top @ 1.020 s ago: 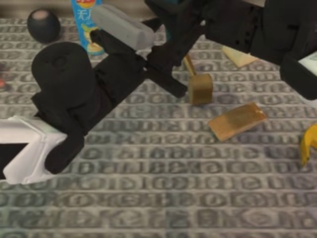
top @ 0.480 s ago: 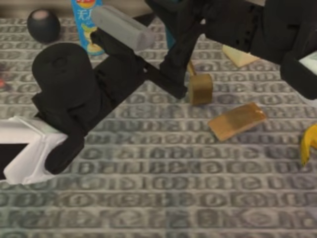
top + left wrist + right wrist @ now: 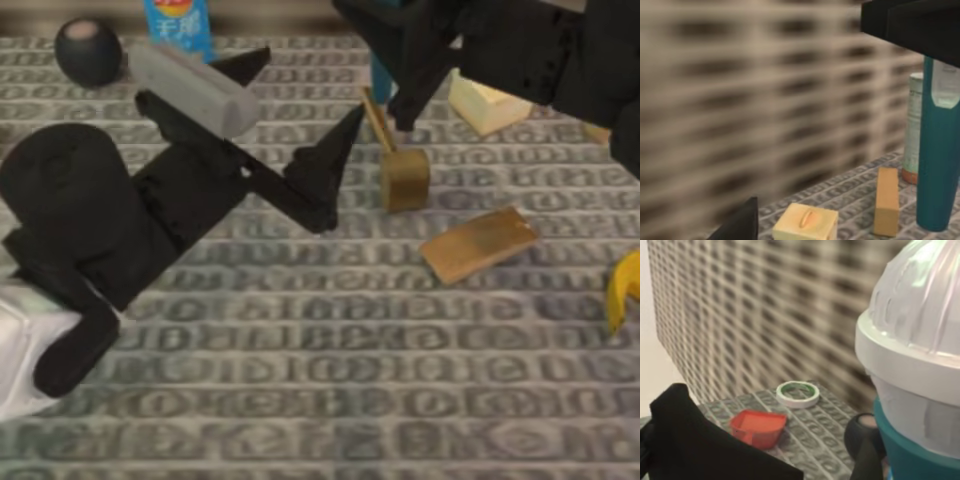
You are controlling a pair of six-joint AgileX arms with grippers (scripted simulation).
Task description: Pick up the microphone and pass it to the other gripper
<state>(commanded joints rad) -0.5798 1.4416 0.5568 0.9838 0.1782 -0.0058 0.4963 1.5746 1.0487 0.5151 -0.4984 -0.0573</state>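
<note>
The microphone's teal handle (image 3: 380, 72) hangs upright at the back of the table, with my right gripper (image 3: 397, 88) shut on it from the side. In the left wrist view the handle (image 3: 939, 160) carries its white switch strip and hangs just above the mat under the black right gripper (image 3: 912, 25). The right wrist view shows the round white head (image 3: 920, 315) close up. My left gripper (image 3: 310, 85) stands open to the left of the microphone, apart from it, holding nothing.
A wooden mallet (image 3: 403, 175), a tan block (image 3: 478, 243) and a cream block (image 3: 487, 105) lie near the microphone. A black ball (image 3: 88, 50) and a blue chips can (image 3: 178, 20) stand at the back left. A red bowl (image 3: 758, 427) and a tape ring (image 3: 798, 393) sit farther off.
My left gripper has opened and drawn back to the left, away from the microphone. The right gripper has shifted right and back with the microphone in it.
</note>
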